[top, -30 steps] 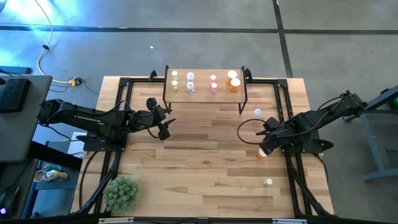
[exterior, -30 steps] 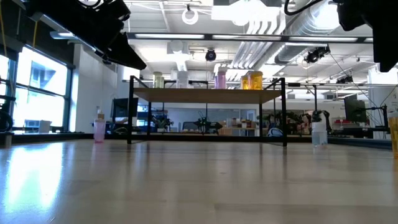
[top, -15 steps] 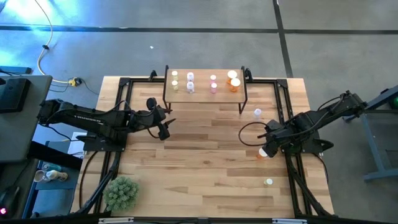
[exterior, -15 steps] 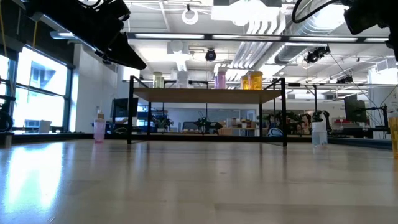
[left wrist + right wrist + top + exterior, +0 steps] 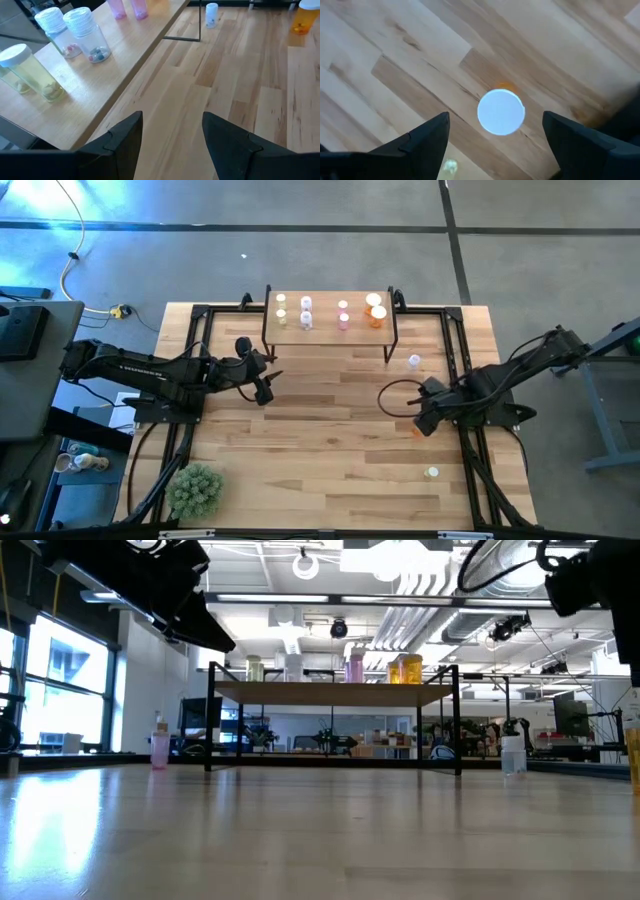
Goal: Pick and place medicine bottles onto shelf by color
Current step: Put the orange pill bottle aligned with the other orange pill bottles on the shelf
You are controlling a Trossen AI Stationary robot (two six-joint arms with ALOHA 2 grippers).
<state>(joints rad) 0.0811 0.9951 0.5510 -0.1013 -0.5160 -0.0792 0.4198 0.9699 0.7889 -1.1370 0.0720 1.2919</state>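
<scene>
Butcher-block table [image 5: 330, 430] fills the high view, with the shelf [image 5: 325, 330] at its far edge. Eight bottles stand on the shelf: two yellow-green [image 5: 281, 311], two lavender [image 5: 306, 312], two pink [image 5: 343, 314] and two orange [image 5: 376, 312]. Off the shelf, one pale bottle [image 5: 414, 361] stands near its right leg, one yellow-green bottle [image 5: 431, 473] near the front right. An orange bottle [image 5: 501, 111] stands upright directly under the right gripper [image 5: 495, 135], centred between the widely parted fingers [image 5: 427, 137], untouched. The left gripper [image 5: 170, 137] hovers beside the shelf's left end, fingers apart, holding nothing. One plant [image 5: 195, 490] sits at the front left.
</scene>
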